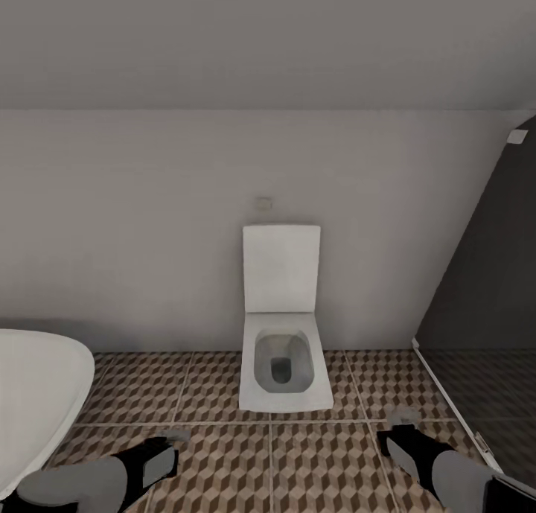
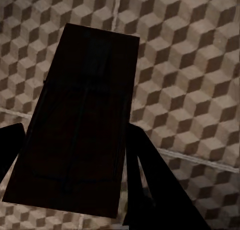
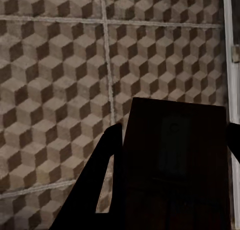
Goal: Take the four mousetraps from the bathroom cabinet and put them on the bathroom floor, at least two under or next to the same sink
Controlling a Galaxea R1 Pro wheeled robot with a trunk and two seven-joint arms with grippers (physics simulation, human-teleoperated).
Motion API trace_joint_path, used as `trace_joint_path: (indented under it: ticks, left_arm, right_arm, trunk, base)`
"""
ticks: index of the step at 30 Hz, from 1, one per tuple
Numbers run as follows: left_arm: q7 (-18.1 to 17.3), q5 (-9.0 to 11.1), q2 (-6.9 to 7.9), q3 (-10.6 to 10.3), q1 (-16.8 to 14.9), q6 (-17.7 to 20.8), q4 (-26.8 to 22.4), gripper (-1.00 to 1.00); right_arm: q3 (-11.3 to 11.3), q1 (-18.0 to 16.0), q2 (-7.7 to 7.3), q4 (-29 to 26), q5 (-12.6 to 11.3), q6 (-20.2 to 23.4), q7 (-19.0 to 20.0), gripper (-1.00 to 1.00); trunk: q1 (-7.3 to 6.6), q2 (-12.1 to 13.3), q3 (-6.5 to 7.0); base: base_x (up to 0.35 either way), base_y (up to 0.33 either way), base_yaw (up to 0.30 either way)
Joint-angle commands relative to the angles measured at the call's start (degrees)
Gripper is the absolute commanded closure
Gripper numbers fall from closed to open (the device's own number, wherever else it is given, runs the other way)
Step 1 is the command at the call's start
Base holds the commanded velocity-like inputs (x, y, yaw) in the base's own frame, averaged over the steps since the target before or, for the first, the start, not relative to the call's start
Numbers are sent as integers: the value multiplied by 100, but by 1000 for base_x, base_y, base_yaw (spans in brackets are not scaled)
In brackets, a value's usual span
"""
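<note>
The left pincer (image 2: 75, 185) is clamped on a mousetrap (image 2: 80, 120): in the left wrist view the flat rectangular board sits between the two dark fingers (image 2: 150, 180), shadowed almost black, with thin wire parts faintly traced on its face. The right pincer (image 3: 170, 190) is likewise clamped on a second mousetrap (image 3: 172, 165), a dark flat board with square corners held between its fingers (image 3: 100, 185). Both boards hang above the bathroom floor (image 1: 327, 453), apart from it.

In the head view the left pincer (image 1: 160, 457) and the right pincer (image 1: 402, 442) sit low at either side, black with grey arm shells, over the tiles. The floor is laid in large square tiles printed with a brown, beige and cream cube pattern, split by pale grout lines.

Straight ahead a white toilet (image 1: 283, 349) stands against a plain pale wall (image 1: 149, 222), its squared lid raised and its bowl rectangular with rounded corners. A small plate (image 1: 263, 201) is fixed to the wall above it. At the left a white sink (image 1: 37, 394) curves in with a smooth rim. At the right a dark glass panel (image 1: 484, 275) rises on a pale floor strip (image 1: 447, 394). Bare tile lies open between the toilet and the two arms.
</note>
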Motion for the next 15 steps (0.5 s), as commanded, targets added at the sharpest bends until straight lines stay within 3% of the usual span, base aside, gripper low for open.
trace_joint_path:
  ticks: [1, 5, 8, 15]
  left_arm:
    - [23, 14, -13, 41, -136, 112, 132, 100]
    - [-36, 5, -29, 138, -530, 307, 284, 100]
    - [-61, 4, -38, 158, -892, 707, 309, 100]
    - [-70, 2, -37, 159, -1339, 890, 323, 100]
  right_arm:
    - [40, -102, -8, -23, -37, 40, -40, 100]
    - [35, -349, -14, -21, -47, 45, -30, 100]
    - [32, -580, -5, -22, -53, 142, -35, 100]
    - [30, -1113, -3, -23, -55, 562, -110, 100]
  trunk:
    - [0, -3, -7]
    - [0, -3, -7]
    - [0, -3, -7]
    - [0, -3, -7]
  base:
    - [0, 0, 0]
    - [0, 0, 0]
    - [0, 0, 0]
    - [0, 0, 0]
